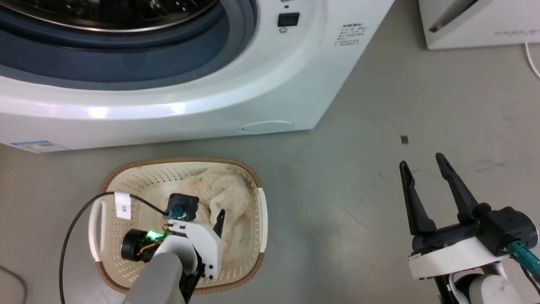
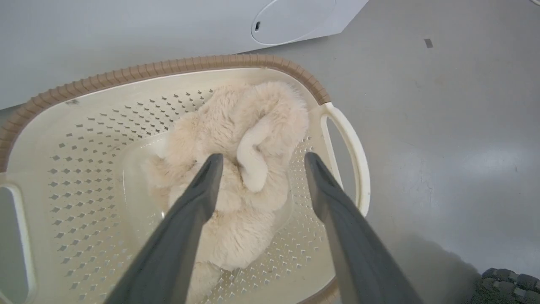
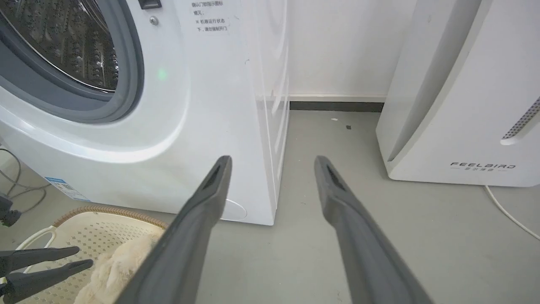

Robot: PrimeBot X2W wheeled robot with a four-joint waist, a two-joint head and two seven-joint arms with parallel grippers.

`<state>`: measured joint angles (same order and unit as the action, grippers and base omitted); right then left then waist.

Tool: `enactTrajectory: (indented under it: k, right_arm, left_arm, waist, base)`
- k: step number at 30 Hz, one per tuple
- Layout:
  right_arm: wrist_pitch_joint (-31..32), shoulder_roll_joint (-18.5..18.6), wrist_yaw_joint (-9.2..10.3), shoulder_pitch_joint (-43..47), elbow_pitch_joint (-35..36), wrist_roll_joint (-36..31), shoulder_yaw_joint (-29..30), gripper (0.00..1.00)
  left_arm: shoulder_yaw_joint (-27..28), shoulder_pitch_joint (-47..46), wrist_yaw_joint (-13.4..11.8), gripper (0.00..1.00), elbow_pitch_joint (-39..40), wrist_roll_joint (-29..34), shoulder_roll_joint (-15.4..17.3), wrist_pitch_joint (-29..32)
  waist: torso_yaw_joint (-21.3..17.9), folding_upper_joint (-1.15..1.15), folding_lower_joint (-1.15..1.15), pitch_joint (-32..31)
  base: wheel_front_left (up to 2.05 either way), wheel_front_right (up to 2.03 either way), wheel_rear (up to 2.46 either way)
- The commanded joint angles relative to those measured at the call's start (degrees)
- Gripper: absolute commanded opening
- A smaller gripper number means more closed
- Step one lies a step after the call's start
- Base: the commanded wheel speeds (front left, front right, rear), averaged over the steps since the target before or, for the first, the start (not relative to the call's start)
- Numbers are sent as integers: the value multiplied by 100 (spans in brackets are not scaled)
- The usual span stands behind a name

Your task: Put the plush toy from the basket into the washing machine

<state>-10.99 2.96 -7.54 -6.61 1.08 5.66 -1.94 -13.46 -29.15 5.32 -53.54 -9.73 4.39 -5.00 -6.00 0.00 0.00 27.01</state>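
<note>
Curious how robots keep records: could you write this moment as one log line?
left jaws: open over plush toy in basket | right jaws: open, empty, above floor | washing machine: porthole open

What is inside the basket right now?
The plush toy lies heaped against one side of the basket; bare perforated floor shows beside it. Anything under the toy is covered.

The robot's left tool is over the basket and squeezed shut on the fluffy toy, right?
Not quite. The left tool is over the basket, but it is open, not squeezed shut. The left wrist view shows its two fingers spread wide, with the fluffy toy seen between them.
</note>
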Motion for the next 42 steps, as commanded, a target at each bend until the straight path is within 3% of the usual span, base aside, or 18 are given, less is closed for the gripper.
enactTrajectory:
  k: [1,11,27,37,39,42]
  right_arm:
    - [-59,-7,4,-94,45,69,4,100]
    - [-178,-7,5,-201,94,191,-14,100]
    - [-369,-8,5,-425,150,356,-70,100]
    - [-401,-8,5,-446,135,391,-125,100]
    - [-401,-8,5,-433,121,385,-138,100]
    - [-401,-8,5,-403,93,373,-136,100]
  left_arm:
    - [-54,-186,46,100,-174,-52,26,34]
    - [-226,-727,80,100,-868,-308,190,228]
    - [-649,-1636,174,100,-1847,-534,356,7]
    - [-712,-1742,-45,100,-2023,-614,491,-338]
    - [-732,-1696,-21,0,-2027,-631,479,-336]
    - [-755,-1599,21,0,-2031,-670,452,-330]
  waist:
    - [-65,0,0,118]
    - [-241,0,0,620]
    - [-417,0,0,1412]
    - [-506,0,0,1557]
    - [-507,0,0,1535]
    - [-485,0,0,1445]
  base:
    - [0,0,0]
    - [0,0,0]
    - [0,0,0]
    - [0,0,0]
    - [0,0,0]
    - [0,0,0]
